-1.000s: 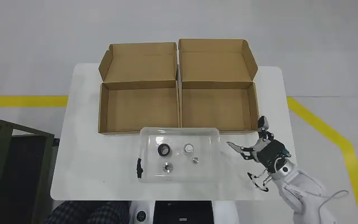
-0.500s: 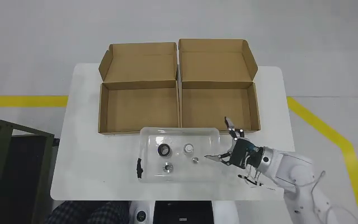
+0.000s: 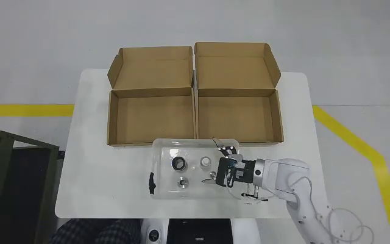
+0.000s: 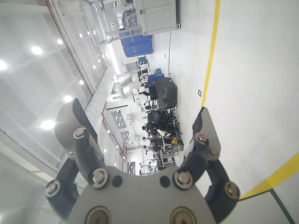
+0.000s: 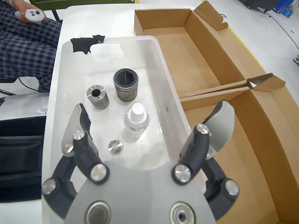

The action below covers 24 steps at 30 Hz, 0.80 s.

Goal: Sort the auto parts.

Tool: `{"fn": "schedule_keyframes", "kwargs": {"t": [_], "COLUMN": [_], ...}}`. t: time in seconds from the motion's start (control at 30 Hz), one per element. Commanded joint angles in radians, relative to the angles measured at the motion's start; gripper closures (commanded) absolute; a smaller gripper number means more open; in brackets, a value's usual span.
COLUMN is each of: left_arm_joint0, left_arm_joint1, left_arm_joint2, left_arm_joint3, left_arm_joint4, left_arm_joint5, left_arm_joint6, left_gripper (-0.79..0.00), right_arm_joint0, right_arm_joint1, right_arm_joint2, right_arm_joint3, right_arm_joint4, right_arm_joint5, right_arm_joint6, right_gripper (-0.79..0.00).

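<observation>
A: Where is the right gripper (image 3: 211, 161)?

B: Over the 3 o'clock end of the clear tray (image 3: 183, 141). Its arm lies off toward 4 o'clock across the white table (image 3: 91, 158). The fingers are spread wide and pinch nothing.

A: Which way do they straddle?

B: 1 finger is near the tray's 12 o'clock wall, the other toward 6 o'clock. In the right wrist view, the white bottle (image 5: 136, 120) and the small metal cap (image 5: 115, 146) sit in the gap ahead of the fingers, apart from both.

A: How many parts?

B: 4, all inside the tray, all standing on end, none touching another. From the tray's centre:
- The dark bearing (image 3: 178, 163) is at 10 o'clock, bore facing up.
- The slotted cylinder (image 3: 183, 182) is at 7 o'clock.
- The white bottle is at 1 o'clock.
- The small metal cap is at 3 o'clock, just beside the bottle.

A: And the boxes?

B: 2 cardboard boxes, lids open, sit side by side against the tray's 12 o'clock edge. The left box (image 3: 152, 119) is at 11 o'clock and the right box (image 3: 237, 116) at 1 o'clock. Both show bare floors.

A: Anything else on the tray?

B: A scrap of black tape (image 3: 150, 182) on its 9 o'clock rim.

A: Where is the left gripper (image 4: 139, 107)?

B: Its fingers are spread, with nothing between them. It points out at the room. I cannot place it against the table.
</observation>
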Motion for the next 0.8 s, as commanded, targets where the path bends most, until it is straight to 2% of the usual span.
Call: {"fn": "schedule_keyframes", "kwargs": {"t": [0.0,0.43,0.47,0.57,0.77], "left_arm_joint0": [0.000,0.000,0.000,0.000,0.000], "left_arm_joint1": [0.000,0.000,0.000,0.000,0.000], "left_arm_joint2": [0.000,0.000,0.000,0.000,0.000], "left_arm_joint3": [0.000,0.000,0.000,0.000,0.000], "left_arm_joint4": [0.000,0.000,0.000,0.000,0.000], "left_arm_joint5": [0.000,0.000,0.000,0.000,0.000], "left_arm_joint6": [0.000,0.000,0.000,0.000,0.000], "left_gripper": [-0.785,-0.785,-0.785,-0.785,-0.785], "right_arm_joint0": [0.007,0.026,0.024,0.017,0.021], "right_arm_joint1": [0.000,0.005,0.006,0.009,0.014], "right_arm_joint2": [-0.017,-0.075,-0.076,-0.077,-0.082], "right_arm_joint3": [0.006,0.030,0.031,0.033,0.052], "right_arm_joint4": [-0.012,-0.067,-0.069,-0.078,-0.083], "right_arm_joint5": [0.010,0.048,0.049,0.050,0.047], "right_arm_joint6": [0.013,0.045,0.044,0.038,0.028], "right_gripper": [-0.785,-0.782,-0.770,-0.650,-0.594]}}
